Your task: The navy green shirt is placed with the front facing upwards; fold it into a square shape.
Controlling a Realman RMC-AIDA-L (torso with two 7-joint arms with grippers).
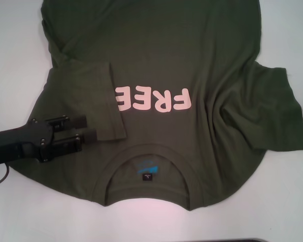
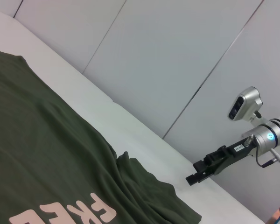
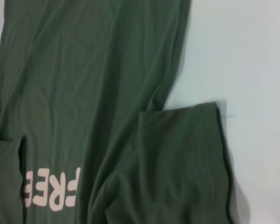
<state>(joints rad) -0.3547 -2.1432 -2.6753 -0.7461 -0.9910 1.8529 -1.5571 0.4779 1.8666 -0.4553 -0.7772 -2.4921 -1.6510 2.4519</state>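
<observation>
The soft, creased navy green shirt (image 1: 202, 60) lies front up on the white table (image 1: 10, 55), its left sleeve folded inward over the pink lettering (image 1: 154, 99). The left gripper (image 1: 86, 129) hovers at that sleeve, its fingers slightly parted, gripping nothing. The right gripper (image 2: 192, 178) hangs off the cloth, its fingers' state unclear.

Matt, soft cotton-like cloth forms the navy green shirt (image 1: 156, 55), creased, lying on a smooth, matt white worktop (image 1: 15, 50).

White table (image 1: 10, 45) under navy green shirt (image 1: 156, 55).
</observation>
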